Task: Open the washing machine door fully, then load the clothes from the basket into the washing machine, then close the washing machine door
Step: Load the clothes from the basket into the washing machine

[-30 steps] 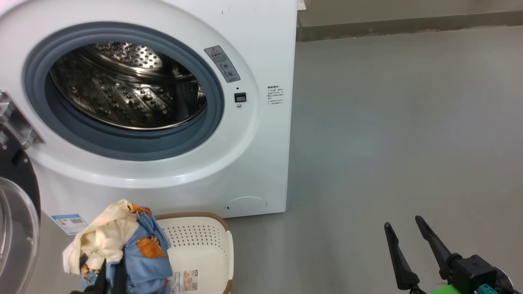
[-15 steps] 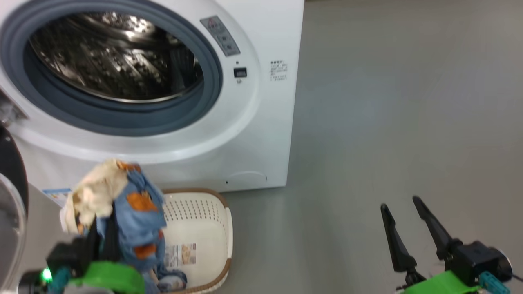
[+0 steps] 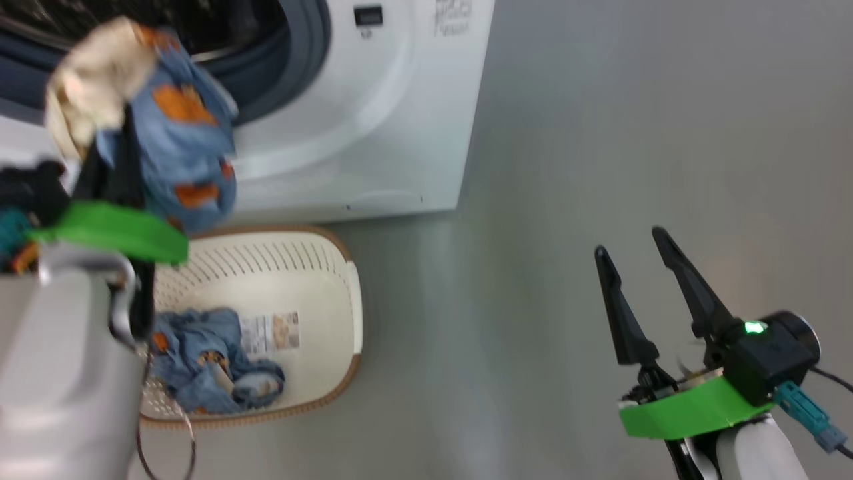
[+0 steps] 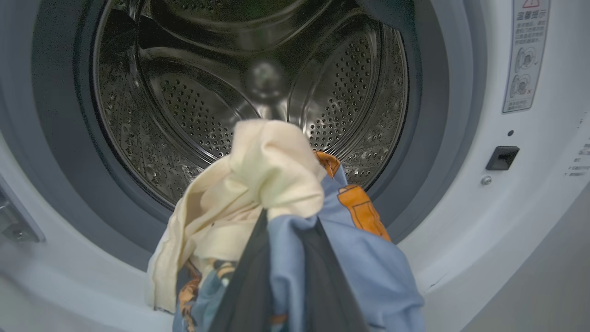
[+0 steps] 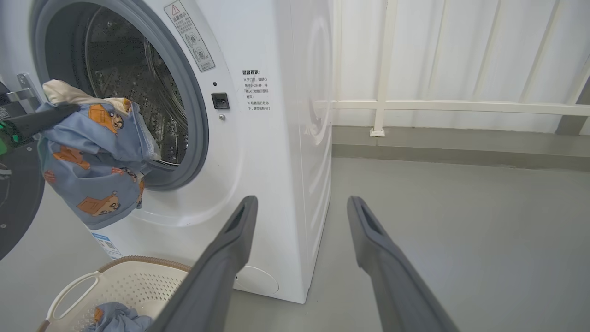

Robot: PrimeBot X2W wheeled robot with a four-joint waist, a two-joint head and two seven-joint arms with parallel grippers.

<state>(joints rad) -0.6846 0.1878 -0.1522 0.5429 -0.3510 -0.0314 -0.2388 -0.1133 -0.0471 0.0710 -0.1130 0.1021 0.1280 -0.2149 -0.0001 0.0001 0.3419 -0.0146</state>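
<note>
A grey label on the washing machine bears a red triangle and Chinese print. My left gripper pinches the clothes, cream cloth over light blue with orange figures, at its opening, above the basket. My right gripper hangs spread, empty.

Bright even light; head view motion-blurred; glints inside the washing machine.
</note>
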